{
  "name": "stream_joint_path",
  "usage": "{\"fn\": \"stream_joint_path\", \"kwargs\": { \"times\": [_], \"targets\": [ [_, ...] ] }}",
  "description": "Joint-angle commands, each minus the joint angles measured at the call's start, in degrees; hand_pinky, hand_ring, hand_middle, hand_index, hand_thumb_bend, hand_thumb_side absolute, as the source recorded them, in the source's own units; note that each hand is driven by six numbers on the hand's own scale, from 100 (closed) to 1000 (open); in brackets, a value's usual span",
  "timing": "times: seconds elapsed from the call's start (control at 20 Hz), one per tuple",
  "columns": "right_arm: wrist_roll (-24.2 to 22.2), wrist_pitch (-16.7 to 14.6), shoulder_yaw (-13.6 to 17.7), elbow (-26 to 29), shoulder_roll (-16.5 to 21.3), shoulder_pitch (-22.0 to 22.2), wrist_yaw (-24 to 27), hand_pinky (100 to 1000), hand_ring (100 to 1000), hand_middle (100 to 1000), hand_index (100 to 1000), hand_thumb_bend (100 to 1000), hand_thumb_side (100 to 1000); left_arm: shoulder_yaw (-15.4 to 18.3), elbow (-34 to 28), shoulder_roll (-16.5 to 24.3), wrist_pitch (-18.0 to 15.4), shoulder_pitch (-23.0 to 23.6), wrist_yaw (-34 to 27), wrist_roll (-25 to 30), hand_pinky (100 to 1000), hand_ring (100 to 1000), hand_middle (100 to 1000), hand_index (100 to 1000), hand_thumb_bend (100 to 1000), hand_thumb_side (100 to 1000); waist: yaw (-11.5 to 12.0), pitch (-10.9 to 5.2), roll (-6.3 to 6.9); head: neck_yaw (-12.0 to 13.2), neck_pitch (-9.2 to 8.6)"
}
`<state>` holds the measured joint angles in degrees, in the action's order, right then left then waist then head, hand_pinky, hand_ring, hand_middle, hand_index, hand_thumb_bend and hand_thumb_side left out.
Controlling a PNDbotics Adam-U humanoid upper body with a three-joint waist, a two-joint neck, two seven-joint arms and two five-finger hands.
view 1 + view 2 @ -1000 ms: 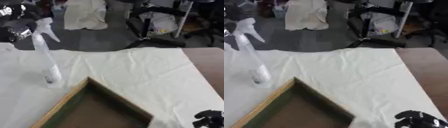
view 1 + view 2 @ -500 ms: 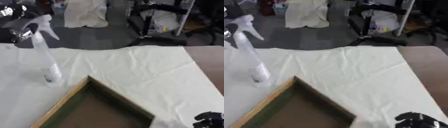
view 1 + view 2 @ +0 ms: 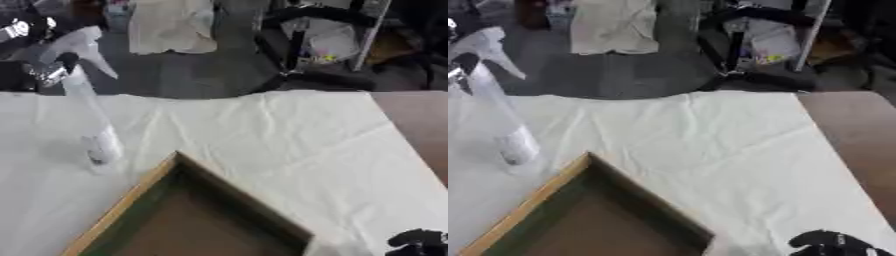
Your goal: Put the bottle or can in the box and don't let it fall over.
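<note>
Bottle: clear plastic spray bottle with a white trigger head (image 3: 87, 110), standing on the white cloth, its base just off the far left side of the box.
Long axis: near upright, the head leaning a little toward the left hand; a tall, narrow thing that I judge would tip easily.
Left hand: black robot hand (image 3: 45, 72) at the upper left, right at the bottle's neck under the trigger head; I cannot tell how its fingers are set, or whether it is gripping there.
Right hand: black robot hand (image 3: 833, 244) low at the lower right corner, resting on the cloth; its fingers cannot be made out.
Nearer hand: the left, touching or all but touching the neck; the right is well apart, across the box.
Box: shallow wooden-rimmed box with dark green inner walls and a brown floor (image 3: 131, 200), below and to the right of the left hand.
White cloth (image 3: 289, 145): covers the table, wrinkled.
</note>
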<state>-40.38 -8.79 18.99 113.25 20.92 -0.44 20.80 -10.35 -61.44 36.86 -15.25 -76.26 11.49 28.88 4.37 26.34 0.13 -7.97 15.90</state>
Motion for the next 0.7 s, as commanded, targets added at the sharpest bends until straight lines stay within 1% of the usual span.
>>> {"fn": "stream_joint_path", "kwargs": {
  "times": [0.05,0.35,0.5,0.55,0.7],
  "targets": [
    [-0.05,0.18,0.11,1.34,0.52,0.0,-0.68,832,716,768,822,100,802,0.89,-0.48,1.2,0.52,-1.78,-0.97,-0.03,935,813,833,917,100,502,0.11,-1.07,-0.07,-0.06,-0.35],
    [-0.26,0.2,-0.09,1.34,0.31,-0.06,-1.03,833,716,768,823,100,805,0.95,-0.29,1.15,1.34,-1.7,-1.16,-0.42,908,759,814,903,100,456,0.02,-0.95,-0.07,0.09,-0.57],
    [-0.3,0.32,-0.07,1.34,0.14,0.02,-1.22,833,716,768,823,100,814,0.96,-0.23,1.12,1.52,-1.69,-1.28,-0.54,902,736,810,900,100,449,-0.05,-0.92,-0.09,0.06,-0.62],
    [-0.29,0.41,-0.06,1.34,0.05,0.05,-1.34,833,716,769,823,100,822,0.98,-0.25,1.08,1.59,-1.72,-1.54,-0.58,894,703,806,897,100,448,-0.02,-0.92,-0.08,0.07,-0.58],
    [-0.36,0.63,-0.11,1.34,-0.08,-0.03,-1.58,834,717,769,823,100,821,0.91,-0.3,1.04,1.84,-1.76,-2.39,-0.41,881,658,799,891,100,437,0.06,-0.89,-0.04,0.04,-0.68]
  ]
}}
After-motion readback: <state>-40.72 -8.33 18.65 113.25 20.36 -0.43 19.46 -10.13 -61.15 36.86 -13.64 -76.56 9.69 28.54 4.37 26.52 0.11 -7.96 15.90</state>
